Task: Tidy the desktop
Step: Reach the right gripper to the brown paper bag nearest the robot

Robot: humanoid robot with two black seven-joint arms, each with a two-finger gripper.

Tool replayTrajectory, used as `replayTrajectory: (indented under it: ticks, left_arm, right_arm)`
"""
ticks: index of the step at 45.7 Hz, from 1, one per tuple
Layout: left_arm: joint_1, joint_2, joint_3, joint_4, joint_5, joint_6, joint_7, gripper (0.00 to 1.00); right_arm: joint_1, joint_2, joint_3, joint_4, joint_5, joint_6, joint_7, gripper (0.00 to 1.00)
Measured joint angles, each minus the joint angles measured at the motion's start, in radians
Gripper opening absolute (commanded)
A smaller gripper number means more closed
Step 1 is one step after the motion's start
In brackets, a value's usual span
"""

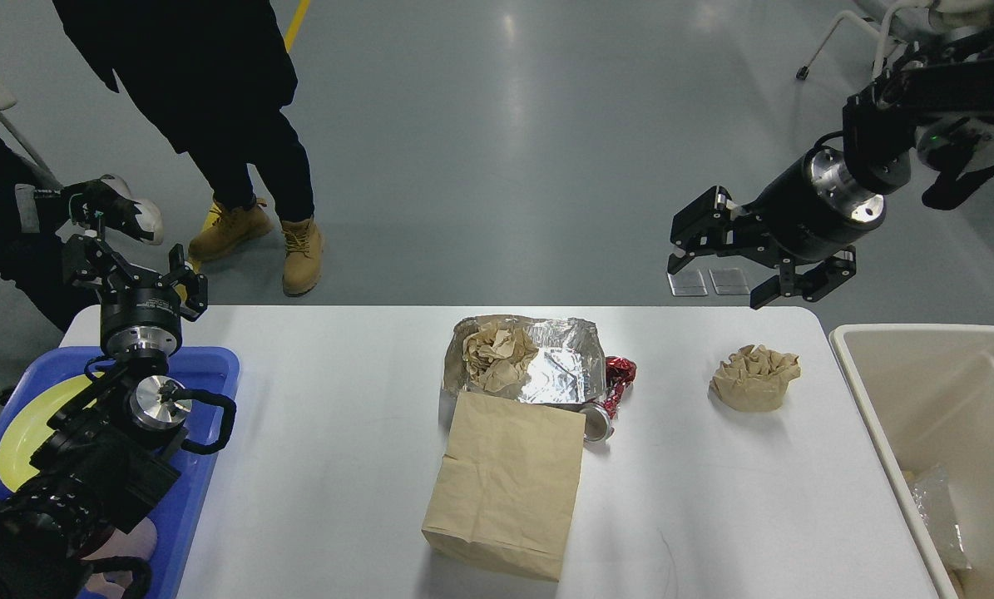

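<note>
The white desktop (338,399) holds a flat brown paper bag (505,482), a crumpled foil sheet (559,366) with a wad of brown paper (492,353) on it, a red wrapper (618,374) and a metal can (596,426) partly under the bag. A crumpled brown paper ball (754,378) lies alone at the right. My right gripper (717,279) is open and empty, hanging above the table's far edge, just up-left of the paper ball. My left gripper (135,270) is open and empty over the far left corner.
A beige bin (921,333) stands at the table's right end with clear plastic (933,507) inside. A blue tray (214,366) with a yellow plate (18,424) sits at the left under my left arm. A person in tan boots (301,254) stands beyond the far left edge.
</note>
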Motion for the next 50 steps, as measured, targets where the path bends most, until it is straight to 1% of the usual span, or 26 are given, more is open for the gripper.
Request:
replayTrajectory:
  ticks: [5,10,14,20,25,30,40,50]
  left_arm:
    - [0.0,0.0,0.0,0.0,0.0,0.0,0.0,0.97]
    - [0.0,0.0,0.0,0.0,0.0,0.0,0.0,0.97]
    - [0.0,0.0,0.0,0.0,0.0,0.0,0.0,0.97]
    - [0.0,0.0,0.0,0.0,0.0,0.0,0.0,0.97]
    - [0.0,0.0,0.0,0.0,0.0,0.0,0.0,0.97]
    - [0.0,0.0,0.0,0.0,0.001,0.0,0.0,0.97]
    - [0.0,0.0,0.0,0.0,0.001,0.0,0.0,0.97]
    - [0.0,0.0,0.0,0.0,0.001,0.0,0.0,0.97]
  right_arm:
    - [-0.025,0.008,0.053,0.031,0.0,0.011,0.0,1.0]
    - [-0.128,0.013,0.145,0.024,-0.002,-0.011,0.0,1.0]
    - [-0.227,0.027,0.22,0.013,-0.009,-0.053,-0.001,1.0]
    - [-0.365,0.056,0.275,-0.016,-0.017,-0.138,-0.003,1.0]
    - [-0.468,0.097,0.302,-0.076,-0.018,-0.195,-0.003,1.0]
    - [-0.565,0.133,0.328,-0.146,-0.019,-0.229,-0.002,1.0]
    - [-0.703,0.165,0.381,-0.225,-0.019,-0.266,-0.002,1.0]
    - [-0.758,0.164,0.42,-0.249,-0.019,-0.271,-0.002,1.0]
